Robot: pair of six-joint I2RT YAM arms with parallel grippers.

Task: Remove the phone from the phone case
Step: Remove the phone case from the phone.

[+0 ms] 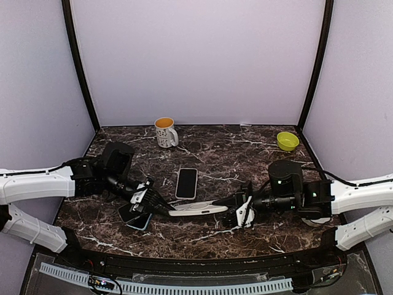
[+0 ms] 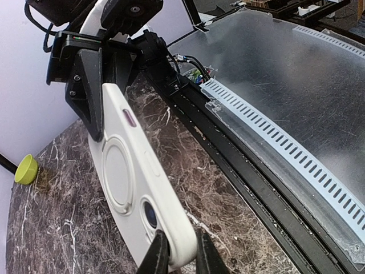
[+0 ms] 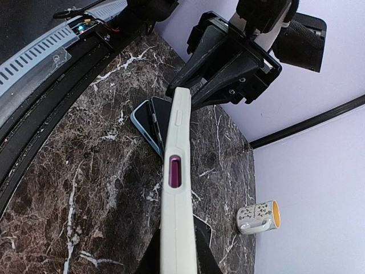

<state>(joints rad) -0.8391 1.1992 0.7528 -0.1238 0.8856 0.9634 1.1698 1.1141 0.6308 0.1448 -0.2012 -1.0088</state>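
- Closest to me, the white phone case [image 1: 198, 210] is held up in the air, stretched between the two sets of jaws. One end is in each.
- At one end the left gripper [image 1: 158, 207] is clamped on the case's corner. Its fingers [image 2: 157, 257] press on the front and the back.
- At the other end the right gripper [image 1: 232, 204] is closed the same way, pinching the case across its thin side.
- On the narrow edge, just ahead of the right jaws, sits a magenta button [image 3: 174, 171] with a plain oblong nub past it.
- On the case's back, just ahead of the left jaws, a dark lens [image 2: 150, 214] shows in the cutout. A raised ring [image 2: 117, 171] lies beyond it. I can read no brand or lettering anywhere on the case.
- Just beside the left jaws, flat on the marble table [image 1: 245, 153], a phone in a light-blue case [image 3: 141, 121] overlaps a darker slab.
- A little past the span, nearer the left jaws than the right, a black phone [image 1: 186, 183] lies with its dark screen up.
- Well beyond the left jaws stands a mug [image 1: 165, 132], white with a yellow inside. Its small dark print is too fine to read.
- Well beyond the right jaws, near the table's far corner, sits a green bowl [image 1: 287, 141].
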